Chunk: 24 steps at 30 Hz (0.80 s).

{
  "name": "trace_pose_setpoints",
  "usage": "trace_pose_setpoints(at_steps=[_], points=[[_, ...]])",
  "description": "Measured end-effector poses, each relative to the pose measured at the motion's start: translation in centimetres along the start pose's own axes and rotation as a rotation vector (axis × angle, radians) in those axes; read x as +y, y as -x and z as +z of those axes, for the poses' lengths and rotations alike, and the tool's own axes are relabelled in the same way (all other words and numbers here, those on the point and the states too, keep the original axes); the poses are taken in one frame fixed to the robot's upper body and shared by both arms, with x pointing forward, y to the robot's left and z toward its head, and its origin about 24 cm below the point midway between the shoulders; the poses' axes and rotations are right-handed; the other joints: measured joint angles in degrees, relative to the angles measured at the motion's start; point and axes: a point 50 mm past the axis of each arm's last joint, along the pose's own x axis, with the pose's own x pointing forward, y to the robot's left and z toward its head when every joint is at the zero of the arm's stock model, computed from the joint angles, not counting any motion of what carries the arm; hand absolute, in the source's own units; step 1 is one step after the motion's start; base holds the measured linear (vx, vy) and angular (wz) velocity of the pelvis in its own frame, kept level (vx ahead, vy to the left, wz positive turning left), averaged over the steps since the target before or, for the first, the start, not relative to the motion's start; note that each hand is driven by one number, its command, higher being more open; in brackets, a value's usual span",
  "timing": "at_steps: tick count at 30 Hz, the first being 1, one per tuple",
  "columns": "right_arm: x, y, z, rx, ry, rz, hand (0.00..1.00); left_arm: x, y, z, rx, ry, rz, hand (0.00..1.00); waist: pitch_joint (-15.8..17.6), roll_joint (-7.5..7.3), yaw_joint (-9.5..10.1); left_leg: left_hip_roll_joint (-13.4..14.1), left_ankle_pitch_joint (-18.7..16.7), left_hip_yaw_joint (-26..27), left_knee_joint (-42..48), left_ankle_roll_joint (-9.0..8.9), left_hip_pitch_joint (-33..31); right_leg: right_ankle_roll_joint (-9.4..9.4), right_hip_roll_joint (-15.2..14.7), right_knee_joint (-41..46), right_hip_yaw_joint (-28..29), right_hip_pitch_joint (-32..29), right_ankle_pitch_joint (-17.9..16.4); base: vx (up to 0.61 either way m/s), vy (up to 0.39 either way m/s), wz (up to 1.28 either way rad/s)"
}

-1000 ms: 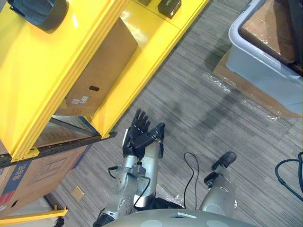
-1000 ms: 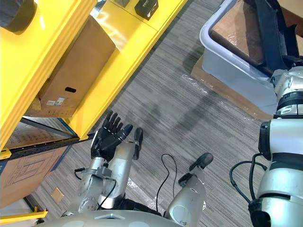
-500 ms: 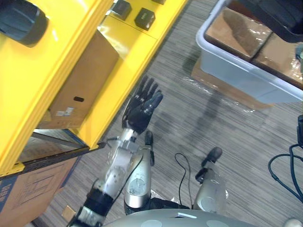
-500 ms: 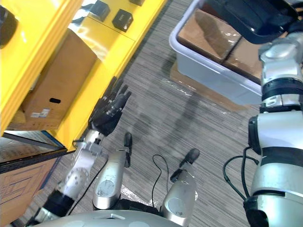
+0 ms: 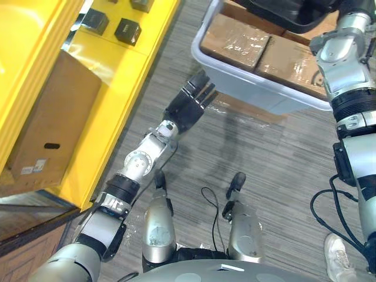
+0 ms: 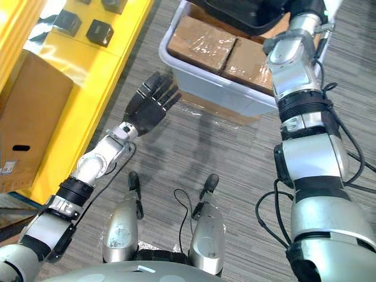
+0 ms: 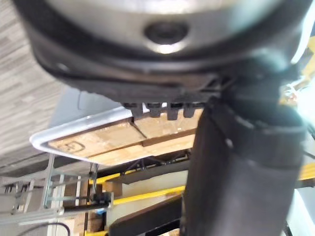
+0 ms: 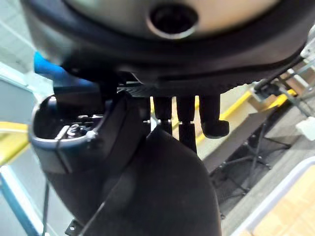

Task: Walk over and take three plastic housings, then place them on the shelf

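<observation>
**Left hand spread over the carpet, right arm up at the bin**

The left hand [image 5: 187, 108] hung over the striped grey floor [image 5: 264, 153] at about 11 o'clock from the middle of the head view. Its fingers were straight and spread and it carried nothing. The fingertips pointed toward 1 o'clock and stopped just short of the grey bin [image 5: 235, 76]. In the left wrist view the same straight fingers [image 7: 158, 109] showed, with the bin's pale rim and its brown contents past them.

The bin stood on the floor at 12 to 1 o'clock. It held brown film-wrapped boxes [image 5: 235, 38] side by side. The right hand held a black plastic housing [image 6: 241, 12] above them at the bin's far side.

The right arm [image 6: 299, 59] rose along the 1 o'clock line to the top edge of the view, close beside that housing. The right hand [image 8: 197, 73] appeared in its own wrist view, where a few fingers reached past the thumb's dark bulk. They gripped the housing.

The yellow shelf [image 5: 117, 76] ran along the 9 to 11 o'clock side. Three small black boxes [image 5: 127, 29] sat on it at 11 o'clock. A cardboard carton [image 5: 47, 129] was tucked in under the shelf's top board at 9 o'clock.
</observation>
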Motion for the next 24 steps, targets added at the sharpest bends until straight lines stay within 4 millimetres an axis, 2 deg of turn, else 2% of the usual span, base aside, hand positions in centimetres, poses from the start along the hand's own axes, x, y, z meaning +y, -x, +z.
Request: trace_pose_setpoints(at_steps=[3,5,8,14,18,20,24], points=[[1.2,1.9,0.5,-0.089,-0.051,0.01,0.0,-0.6,-0.5,0.2,-0.013,0.028,-0.023,1.0,-0.2,-0.89,-0.77,0.1,0.0,0.8,-0.9,-0.06,2.7,0.05,0.4,-1.0,0.3,2.3,0.2,0.01,-0.006,-0.11],[2.3,3.2,0.9,-0.109,-0.106,0.035,0.0,-1.1,-0.8,0.6,-0.032,0.023,-0.037,1.0,-0.4,-2.06,-1.3,0.1,-0.1,1.3,-1.2,-0.13,3.6,0.17,0.5,-1.9,0.4,3.1,0.6,-0.02,-0.007,-0.11],[4.5,6.1,0.1,-0.108,-0.134,0.101,0.0,-1.1,-1.1,0.0,-0.036,0.039,-0.03,1.0,-1.2,-3.16,-1.75,0.1,-0.1,1.9,-2.2,-0.36,5.6,0.36,1.0,-4.0,0.4,5.3,1.2,-0.02,-0.007,-0.08],[7.7,10.8,-1.1,-0.052,-0.165,0.218,0.0,-1.3,-2.1,-1.9,0.002,0.071,-0.013,1.0,-1.3,-3.4,-2.51,0.1,0.2,2.8,-4.1,-0.74,9.8,0.63,1.4,-5.8,0.3,9.0,1.6,0.01,0.001,-0.04],[8.7,12.3,-0.7,-0.05,-0.191,0.27,0.0,-1.6,-2.8,-2.3,-0.006,0.081,-0.013,1.0,-1.6,-3.55,-2.71,0.0,0.1,3.3,-4.8,-0.8,11.7,0.62,1.4,-5.9,0.4,10.3,1.5,0.02,0.005,-0.05],[9.1,12.8,-0.4,-0.066,-0.201,0.293,0.0,-1.4,-3.0,-2.5,-0.013,0.084,-0.001,1.0,-2.4,-3.8,-2.61,0.0,0.0,3.4,-4.8,-0.85,11.8,0.62,1.4,-5.9,0.5,10.3,1.5,0.0,0.0,0.0],[10.6,15.5,-0.6,-0.044,-0.238,0.371,0.0,-0.3,-2.9,-3.2,-0.002,0.077,0.079,1.0,-5.9,-4.67,-2.35,0.0,-0.1,3.5,-4.9,-0.9,11.0,0.63,1.5,-6.0,0.4,9.5,1.5,0.0,0.0,0.0]])
